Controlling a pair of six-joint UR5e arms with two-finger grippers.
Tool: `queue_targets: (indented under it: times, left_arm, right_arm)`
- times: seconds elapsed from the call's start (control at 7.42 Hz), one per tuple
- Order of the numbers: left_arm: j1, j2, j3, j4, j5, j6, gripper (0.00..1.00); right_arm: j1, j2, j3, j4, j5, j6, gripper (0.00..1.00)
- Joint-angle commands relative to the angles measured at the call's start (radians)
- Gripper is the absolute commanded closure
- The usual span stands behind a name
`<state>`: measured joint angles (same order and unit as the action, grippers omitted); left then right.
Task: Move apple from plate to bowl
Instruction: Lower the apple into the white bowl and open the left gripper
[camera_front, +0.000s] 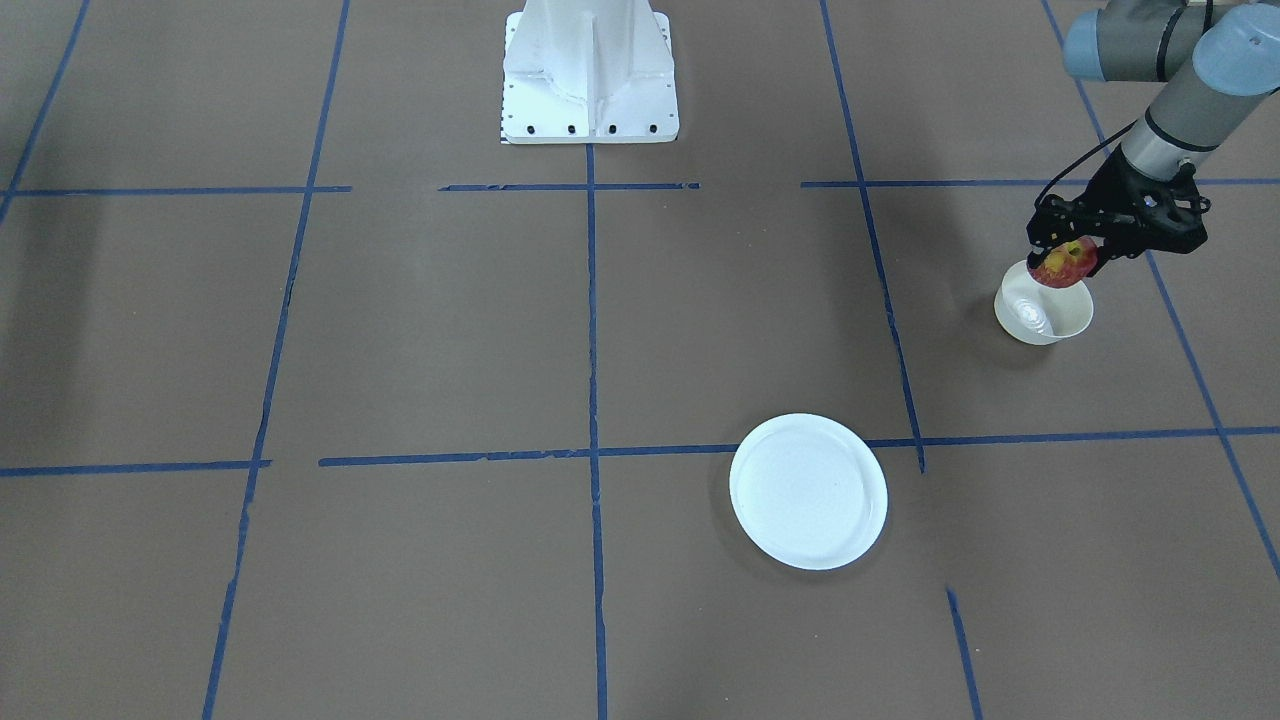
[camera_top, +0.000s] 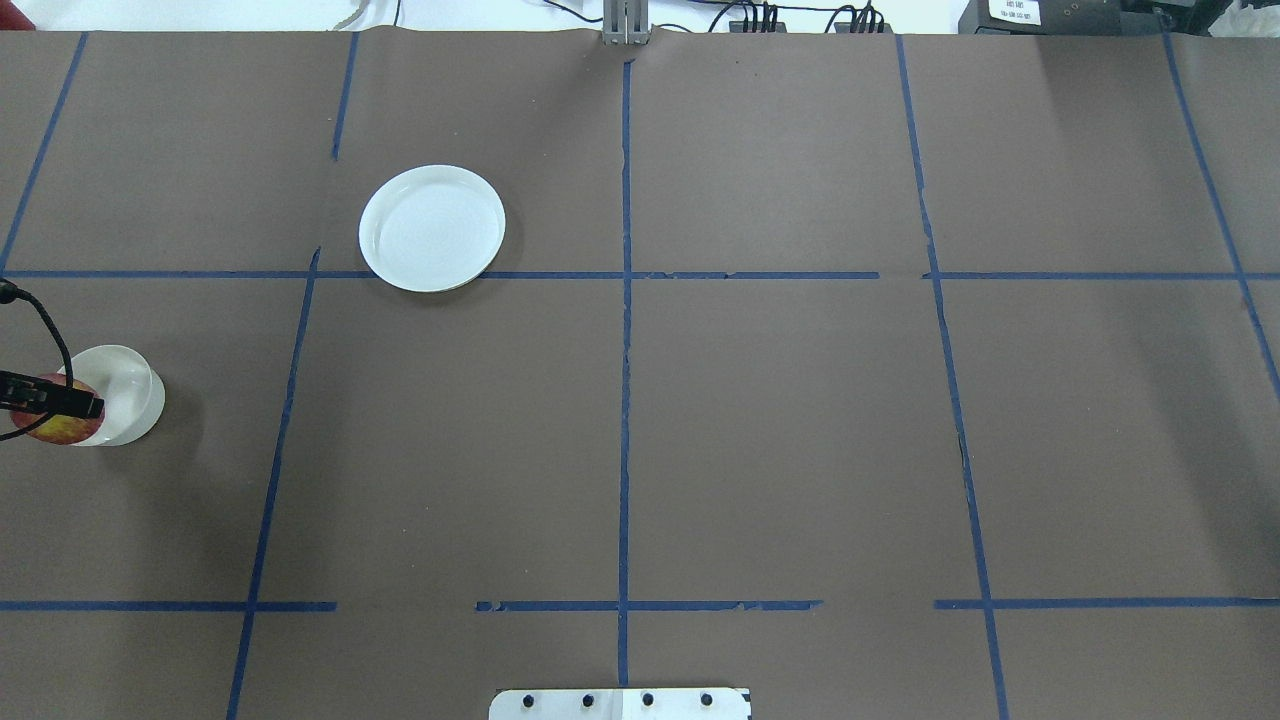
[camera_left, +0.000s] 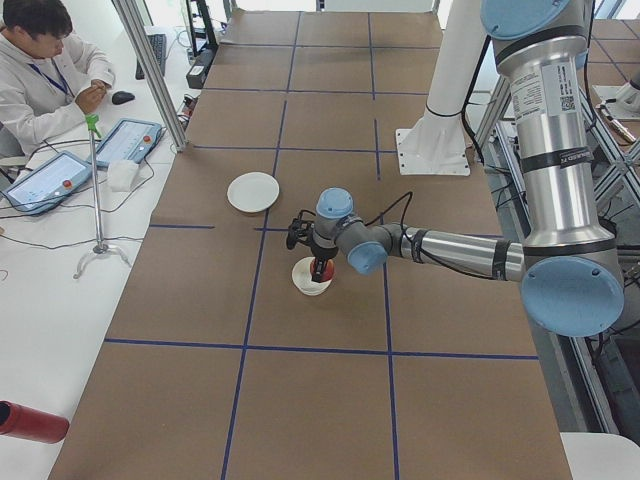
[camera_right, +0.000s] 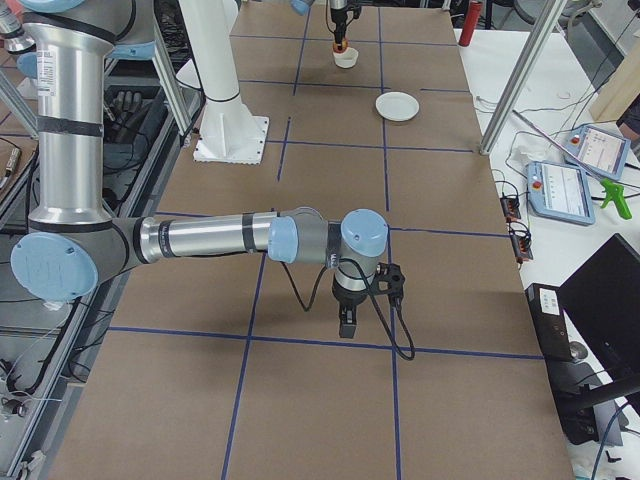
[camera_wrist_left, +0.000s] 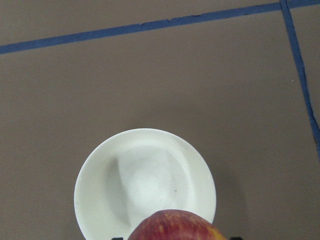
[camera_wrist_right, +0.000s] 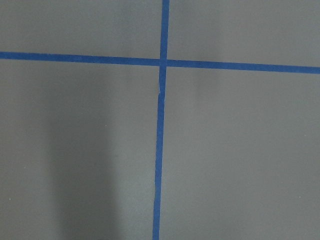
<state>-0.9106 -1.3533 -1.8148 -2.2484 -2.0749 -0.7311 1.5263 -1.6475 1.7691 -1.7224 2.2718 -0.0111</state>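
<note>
The red and yellow apple is held in my left gripper, which is shut on it just above the rim of the small cream-white bowl. In the left wrist view the apple hangs over the near edge of the empty bowl. The overhead view shows the apple at the bowl's left side. The white plate lies empty, well away from the bowl. My right gripper hovers high over bare table; I cannot tell if it is open or shut.
The robot's white base stands at the table's middle edge. Blue tape lines cross the brown table. An operator sits beyond the far side with tablets; a red bottle lies off the table's end.
</note>
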Motion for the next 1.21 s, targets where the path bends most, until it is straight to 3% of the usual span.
queue_targets:
  times: [0.0, 0.27, 0.54, 0.81, 1.08]
  left_arm:
    - [0.002, -0.030, 0.055, -0.014, 0.003, -0.001, 1.00]
    - [0.004, -0.043, 0.066, -0.014, 0.001, -0.004, 1.00]
    - [0.004, -0.094, 0.109, -0.013, 0.002, -0.005, 0.65]
    - [0.001, -0.095, 0.114, -0.011, 0.003, -0.004, 0.00]
    - [-0.004, -0.086, 0.097, -0.004, -0.004, -0.005, 0.00]
  right_arm:
    - [0.000, 0.000, 0.001, 0.000, 0.000, 0.000, 0.00]
    - [0.000, 0.000, 0.000, 0.000, 0.000, 0.000, 0.00]
    - [0.000, 0.000, 0.001, 0.000, 0.000, 0.000, 0.00]
    - [0.000, 0.000, 0.001, 0.000, 0.000, 0.000, 0.00]
    - [0.000, 0.000, 0.001, 0.000, 0.000, 0.000, 0.00]
